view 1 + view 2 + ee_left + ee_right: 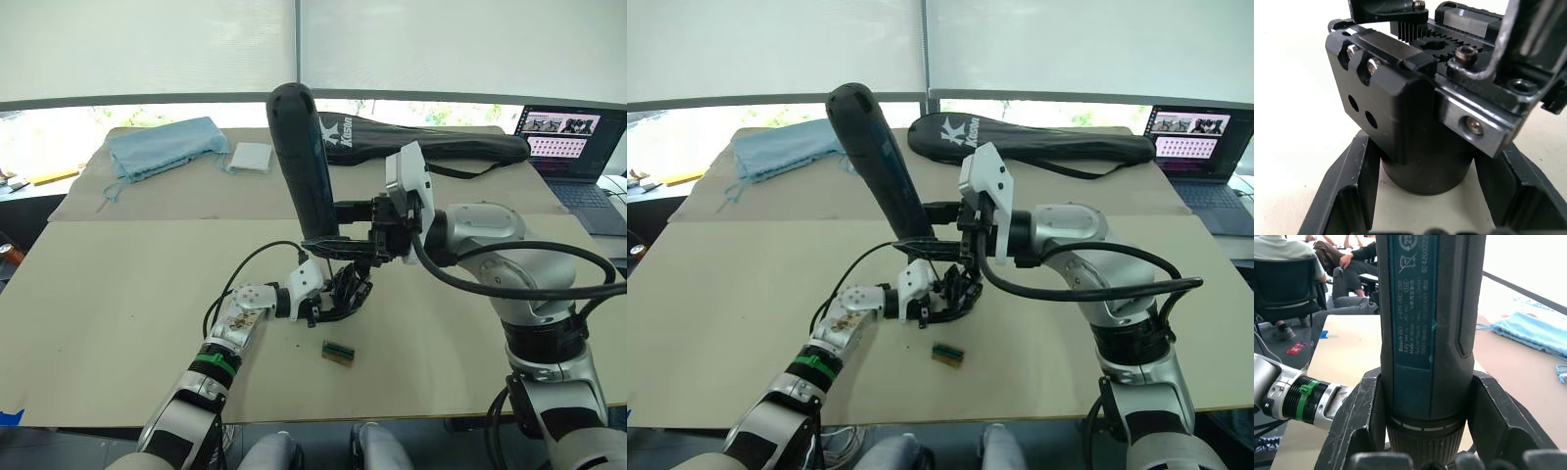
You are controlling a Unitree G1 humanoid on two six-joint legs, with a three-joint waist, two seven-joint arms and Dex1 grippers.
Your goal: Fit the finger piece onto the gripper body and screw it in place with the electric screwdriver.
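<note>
The left pincer [338,299] clamps the small black blocky gripper body [1415,112]; directly above, the right pincer [338,243] grips the thick black cylindrical electric screwdriver [306,162].

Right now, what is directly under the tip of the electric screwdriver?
The gripper body sits under the electric screwdriver, held on the table by the left hand. The right hand holds the tool. The bit shows below the right hand; any screw is hidden by both hands.

beige table [118,294] under bright windows [147,44] with white blinds.
</note>
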